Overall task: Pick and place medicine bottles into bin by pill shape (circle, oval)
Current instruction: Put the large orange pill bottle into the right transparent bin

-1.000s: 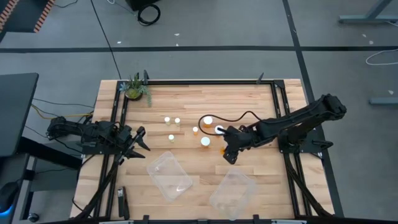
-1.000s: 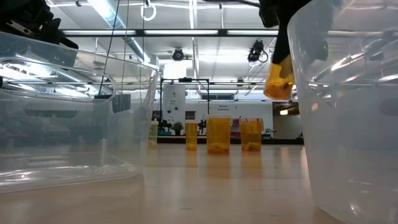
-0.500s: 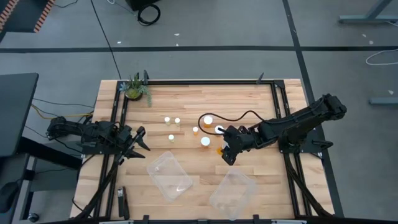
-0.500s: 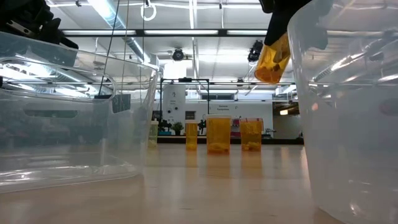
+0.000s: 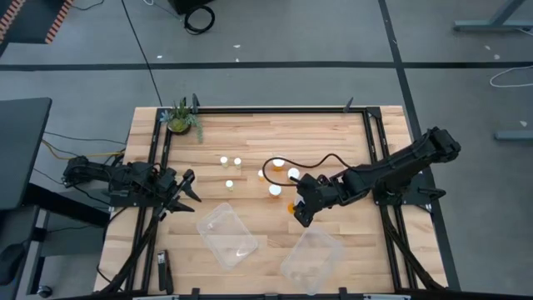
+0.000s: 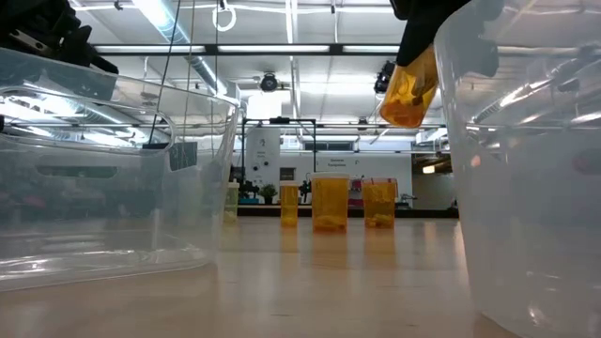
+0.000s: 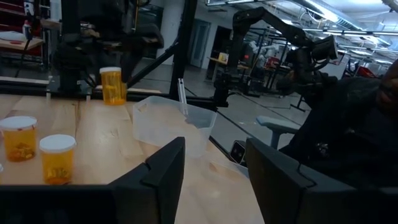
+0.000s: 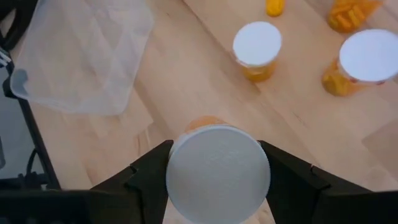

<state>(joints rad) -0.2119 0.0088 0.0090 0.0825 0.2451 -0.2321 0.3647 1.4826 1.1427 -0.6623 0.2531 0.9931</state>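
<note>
Right gripper [image 5: 297,211] clamps 1 medicine bottle [image 8: 217,171] by its cap, lifted clear of the table for carrying toward the right bin [image 5: 312,260]. Left gripper [image 5: 185,190] waits at the table's left edge, fingers parted and empty.

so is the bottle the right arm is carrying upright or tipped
Tipped. In the low view the amber bottle hangs slanted above the table beside the clear tub, and the right wrist view shows its white cap clamped between the right gripper's fingers.

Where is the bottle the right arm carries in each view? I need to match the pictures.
High: the held bottle sits below the table's middle.
Low: upper right, tilted, off the table.
Left wrist: far off, left.
Right wrist: its white cap between the jaws.
Shared landmark: clear tub.
</note>
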